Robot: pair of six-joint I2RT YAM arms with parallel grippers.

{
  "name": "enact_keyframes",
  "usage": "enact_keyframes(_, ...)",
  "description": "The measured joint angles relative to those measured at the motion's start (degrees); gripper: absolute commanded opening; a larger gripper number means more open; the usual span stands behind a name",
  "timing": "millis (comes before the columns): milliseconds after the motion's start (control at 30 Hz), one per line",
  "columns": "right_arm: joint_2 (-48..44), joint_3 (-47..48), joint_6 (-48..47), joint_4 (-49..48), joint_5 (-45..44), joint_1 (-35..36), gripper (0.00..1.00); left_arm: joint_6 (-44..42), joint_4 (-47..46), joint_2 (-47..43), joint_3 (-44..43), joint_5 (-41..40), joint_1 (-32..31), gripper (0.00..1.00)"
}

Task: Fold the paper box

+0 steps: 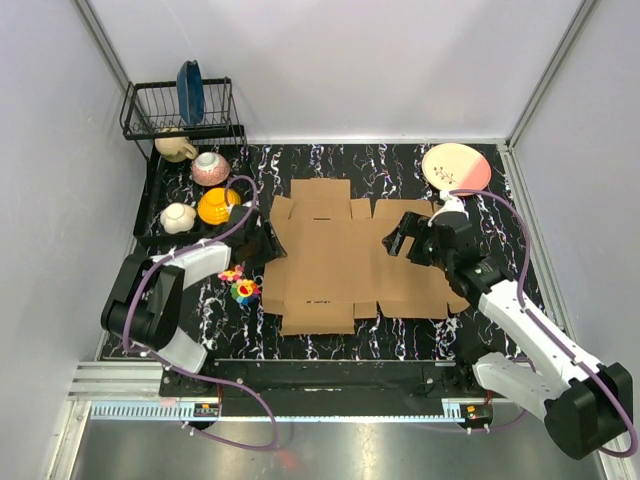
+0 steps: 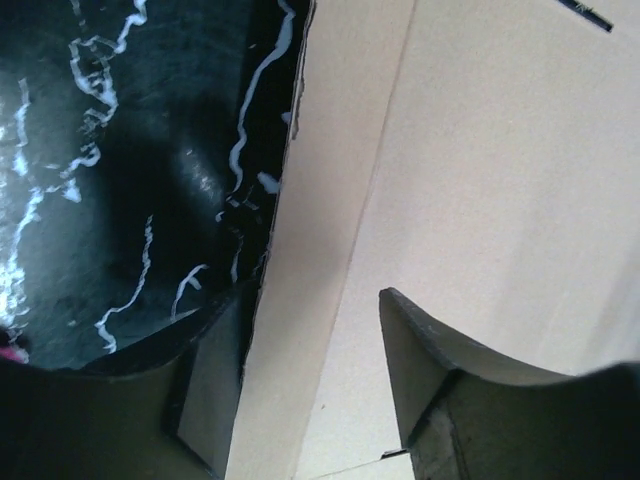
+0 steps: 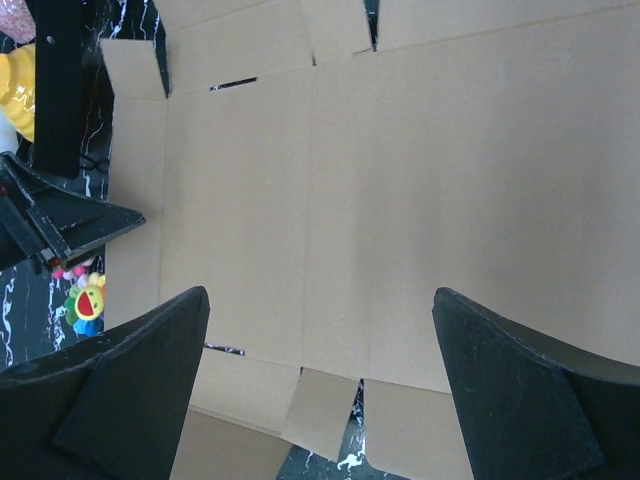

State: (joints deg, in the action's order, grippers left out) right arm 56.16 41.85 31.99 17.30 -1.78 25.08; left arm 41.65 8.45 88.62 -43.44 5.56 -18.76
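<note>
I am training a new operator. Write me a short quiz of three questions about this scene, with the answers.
1. True or false: the paper box lies flat, not yet folded.
2. The left hand is: A) shut tight, far from the box; B) open, astride the box's left edge.
3. What stands in the wire rack?
Key: 1 true; 2 B; 3 a blue plate.

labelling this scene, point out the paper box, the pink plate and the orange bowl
paper box [image 1: 335, 262]: top view, middle of its flat centre panel
pink plate [image 1: 456, 167]: top view, its bare centre
orange bowl [image 1: 215, 207]: top view, its inside
</note>
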Motion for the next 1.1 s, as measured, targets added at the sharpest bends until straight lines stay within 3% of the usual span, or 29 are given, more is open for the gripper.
enact_keyframes(167,-1.4,0.0,0.0,0.0,0.7,0.0,1.00,-1.6,-1.9,1.5,-0.9,2.3,0.0,0.24)
enact_keyframes(367,-4.2,0.7,0.0,1.8,1.0,0.0,1.00,-4.3,0.0,0.9,-3.1,3.9,0.0,0.00)
enact_keyframes(633,-8.6,8.3,0.0,7.0,0.8,0.0,1.00,-9.0,6.8,-7.1,-11.3,6.3,0.0,0.00)
enact_keyframes(933,-15.0,23.4,-2.9,14.3,-4.9,0.0,1.00,-14.5,14.2,-12.4,-36.1,13.6,-3.2,0.00)
enact_keyframes(1100,-17.4,29.3,-5.2,18.3,-9.0,0.0,1.00,-15.1,15.3,-13.8,-43.0,21.1,-8.5,0.00)
